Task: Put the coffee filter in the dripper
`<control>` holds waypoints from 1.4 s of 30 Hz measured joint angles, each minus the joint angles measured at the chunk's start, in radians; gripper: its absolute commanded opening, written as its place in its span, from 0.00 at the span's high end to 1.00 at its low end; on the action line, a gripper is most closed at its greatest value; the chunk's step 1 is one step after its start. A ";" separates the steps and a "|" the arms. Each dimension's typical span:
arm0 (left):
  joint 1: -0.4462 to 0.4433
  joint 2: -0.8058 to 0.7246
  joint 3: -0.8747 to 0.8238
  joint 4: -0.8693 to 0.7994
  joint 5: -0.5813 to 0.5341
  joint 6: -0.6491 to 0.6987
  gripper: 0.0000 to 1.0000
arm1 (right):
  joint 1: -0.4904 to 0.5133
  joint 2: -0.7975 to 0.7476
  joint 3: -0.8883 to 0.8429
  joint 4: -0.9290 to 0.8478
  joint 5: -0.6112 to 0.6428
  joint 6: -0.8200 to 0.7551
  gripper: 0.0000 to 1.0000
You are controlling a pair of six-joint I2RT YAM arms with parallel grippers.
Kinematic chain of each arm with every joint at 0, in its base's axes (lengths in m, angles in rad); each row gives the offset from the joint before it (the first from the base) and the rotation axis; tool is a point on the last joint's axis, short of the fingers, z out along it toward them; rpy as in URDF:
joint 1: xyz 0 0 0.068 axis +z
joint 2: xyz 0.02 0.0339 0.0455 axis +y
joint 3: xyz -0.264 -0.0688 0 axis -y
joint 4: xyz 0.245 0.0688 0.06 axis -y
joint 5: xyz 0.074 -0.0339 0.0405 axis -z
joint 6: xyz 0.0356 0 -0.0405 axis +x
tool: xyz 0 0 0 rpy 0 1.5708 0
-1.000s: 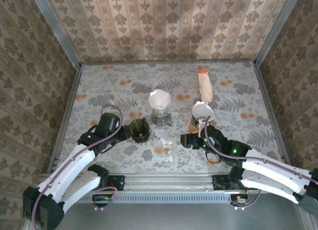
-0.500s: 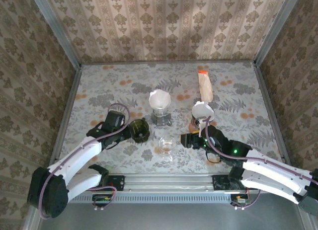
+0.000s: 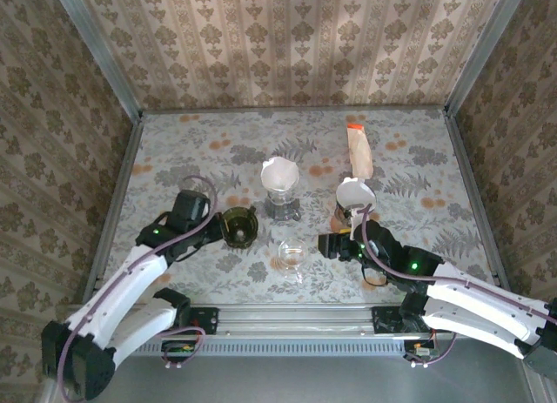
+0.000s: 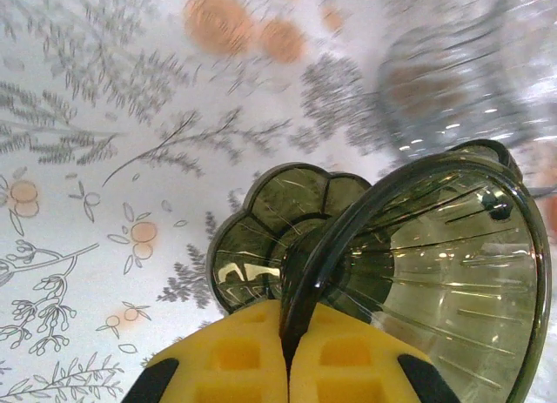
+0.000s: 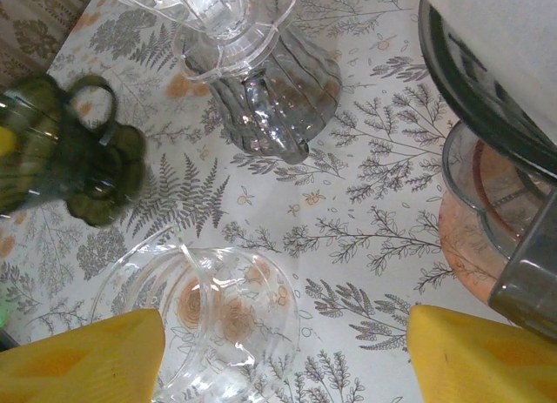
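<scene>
We are pinching the green glass dripper (image 4: 418,272) by its thin rim with our left gripper (image 4: 287,338), judging it stiff, slick and breakable, while our right gripper (image 5: 283,359) is gaping empty near the light, floppy paper coffee filter (image 3: 355,192) just beyond it.

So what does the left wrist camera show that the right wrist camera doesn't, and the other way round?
Left wrist view: the left gripper with its yellow fingers shut on the rim of the green dripper, seen close up with its scalloped base. Right wrist view: the right gripper open, a clear glass dripper ahead of it, a grey ribbed glass stand beyond, and a dark grey dripper at the right edge. Both: the green dripper and the fern-print table.
</scene>
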 measured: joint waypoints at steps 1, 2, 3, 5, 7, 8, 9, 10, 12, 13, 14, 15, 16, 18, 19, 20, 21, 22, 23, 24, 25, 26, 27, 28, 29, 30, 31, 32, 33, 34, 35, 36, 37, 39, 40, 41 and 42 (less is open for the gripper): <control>0.000 -0.023 0.034 -0.027 0.013 0.008 1.00 | 0.000 -0.003 0.000 -0.002 0.002 0.000 0.25; 0.000 -0.037 0.067 -0.050 0.029 0.018 1.00 | 0.000 -0.006 0.000 -0.005 0.005 0.000 0.25; -0.002 -0.042 0.100 -0.066 0.048 0.026 1.00 | 0.000 -0.010 0.000 -0.007 0.007 0.000 0.25; -0.028 -0.038 0.157 -0.088 0.080 0.033 1.00 | 0.000 -0.021 0.000 -0.014 0.019 0.000 0.25; -0.090 -0.016 0.193 -0.099 0.101 0.033 1.00 | 0.000 -0.034 0.000 -0.024 0.032 0.000 0.25; -0.137 0.004 0.209 -0.102 0.108 0.033 1.00 | 0.000 -0.042 0.000 -0.034 0.040 0.000 0.25; -0.181 0.024 0.222 -0.103 0.111 0.033 1.00 | 0.000 -0.050 0.000 -0.042 0.048 0.000 0.25; -0.235 0.056 0.240 -0.103 0.116 0.033 1.00 | 0.000 -0.060 0.000 -0.055 0.056 -0.001 0.25; -0.317 0.119 0.273 -0.102 0.122 0.033 1.00 | 0.000 -0.080 0.003 -0.080 0.072 -0.001 0.25; -0.354 0.153 0.291 -0.101 0.121 0.033 1.00 | 0.000 -0.095 0.005 -0.093 0.080 -0.001 0.25; -0.388 0.184 0.309 -0.101 0.121 0.034 1.00 | 0.000 -0.110 0.006 -0.109 0.089 0.000 0.25; -0.412 0.209 0.322 -0.100 0.121 0.036 1.00 | 0.000 -0.124 0.006 -0.120 0.097 0.000 0.25; -0.431 0.230 0.333 -0.097 0.121 0.037 1.00 | 0.000 -0.142 0.007 -0.135 0.106 0.000 0.25; -0.450 0.260 0.340 -0.080 0.120 0.042 1.00 | 0.000 -0.171 0.008 -0.157 0.119 0.000 0.25; -0.453 0.270 0.340 -0.076 0.117 0.045 1.00 | 0.000 -0.183 0.008 -0.169 0.125 0.000 0.25; -0.453 0.280 0.340 -0.071 0.117 0.048 1.00 | 0.000 -0.194 0.008 -0.179 0.130 0.001 0.25; -0.453 0.286 0.340 -0.065 0.117 0.048 1.00 | 0.000 -0.203 0.008 -0.188 0.133 0.003 0.25; -0.453 0.292 0.339 -0.055 0.114 0.050 1.00 | 0.000 -0.212 0.008 -0.197 0.136 0.003 0.25; -0.453 0.299 0.339 -0.048 0.112 0.052 1.00 | 0.000 -0.218 0.008 -0.203 0.139 0.004 0.25; -0.453 0.305 0.339 -0.040 0.110 0.053 1.00 | 0.000 -0.222 0.008 -0.208 0.140 0.004 0.25; -0.452 0.314 0.339 -0.033 0.110 0.055 1.00 | 0.000 -0.226 0.008 -0.214 0.142 0.004 0.25; -0.451 0.321 0.338 -0.025 0.110 0.056 1.00 | 0.000 -0.229 0.008 -0.222 0.144 0.004 0.25; -0.449 0.327 0.338 -0.020 0.110 0.056 1.00 | 0.000 -0.231 0.008 -0.226 0.145 0.004 0.25; -0.444 0.333 0.336 -0.015 0.112 0.056 1.00 | 0.000 -0.233 0.008 -0.229 0.147 0.004 0.25; -0.438 0.335 0.333 -0.011 0.112 0.056 1.00 | 0.000 -0.234 0.008 -0.230 0.149 0.004 0.25; -0.431 0.336 0.330 -0.011 0.111 0.056 1.00 | 0.000 -0.235 0.008 -0.233 0.151 0.004 0.25; -0.423 0.336 0.326 -0.010 0.111 0.055 1.00 | 0.000 -0.238 0.008 -0.237 0.151 0.004 0.25; -0.418 0.336 0.322 -0.010 0.112 0.056 1.00 | 0.000 -0.239 0.008 -0.242 0.153 0.004 0.25; -0.414 0.336 0.318 -0.010 0.111 0.056 1.00 | 0.000 -0.240 0.008 -0.245 0.154 0.004 0.25; -0.411 0.336 0.312 -0.010 0.113 0.055 1.00 | 0.000 -0.240 0.008 -0.245 0.155 0.004 0.25; -0.410 0.336 0.306 -0.009 0.114 0.055 1.00 | 0.000 -0.240 0.008 -0.245 0.155 0.004 0.25; -0.409 0.336 0.301 -0.003 0.120 0.055 1.00 | 0.000 -0.240 0.008 -0.246 0.155 0.004 0.25; -0.408 0.335 0.298 0.003 0.127 0.055 1.00 | 0.000 -0.240 0.008 -0.246 0.155 0.004 0.25; -0.408 0.333 0.292 0.017 0.135 0.054 1.00 | 0.000 -0.240 0.008 -0.247 0.158 0.003 0.25; -0.407 0.333 0.288 0.025 0.140 0.051 1.00 | 0.000 -0.240 0.009 -0.249 0.158 0.003 0.25; -0.407 0.332 0.286 0.031 0.144 0.051 1.00 | 0.000 -0.240 0.010 -0.250 0.159 0.003 0.25; -0.407 0.332 0.285 0.034 0.148 0.050 1.00 | 0.000 -0.240 0.011 -0.250 0.159 0.003 0.25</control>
